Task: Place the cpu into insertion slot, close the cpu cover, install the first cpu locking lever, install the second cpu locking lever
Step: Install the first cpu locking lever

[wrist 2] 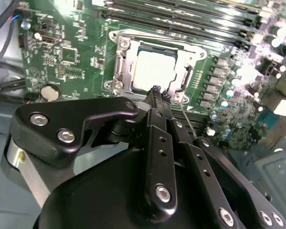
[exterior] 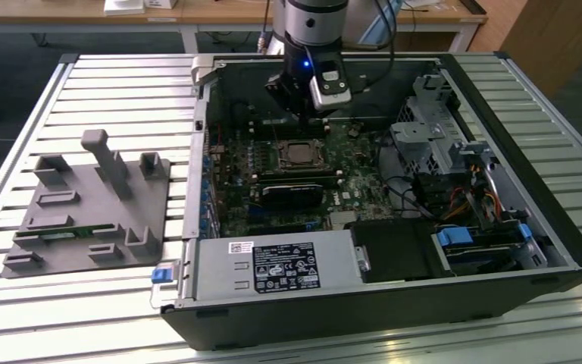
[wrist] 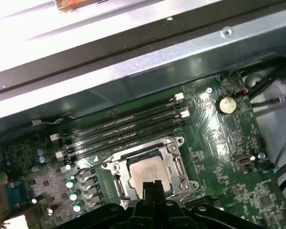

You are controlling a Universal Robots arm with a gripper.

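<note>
The cpu [wrist 2: 155,71] lies flat in the insertion slot [exterior: 297,155] on the green motherboard, its pale metal top facing up; it is also seen in the first wrist view [wrist: 148,172]. The silvery cpu cover [wrist 2: 123,59] lies down around it, framing its edges. A thin wire lever [wrist 2: 187,117] runs along one side of the socket, beside the fingers. My gripper [wrist 2: 158,90] hangs just over the socket's edge, shut, with the tips pressed together and nothing seen between them. In the exterior view my gripper [exterior: 306,117] stands above the far side of the socket.
Long black memory slots [wrist: 119,129] run beside the socket. A coin battery [wrist: 225,104] sits on the board. The case holds a power supply [exterior: 270,265] in front and a drive cage [exterior: 433,144] at the exterior view's right. A grey fixture tray [exterior: 84,208] lies outside the case.
</note>
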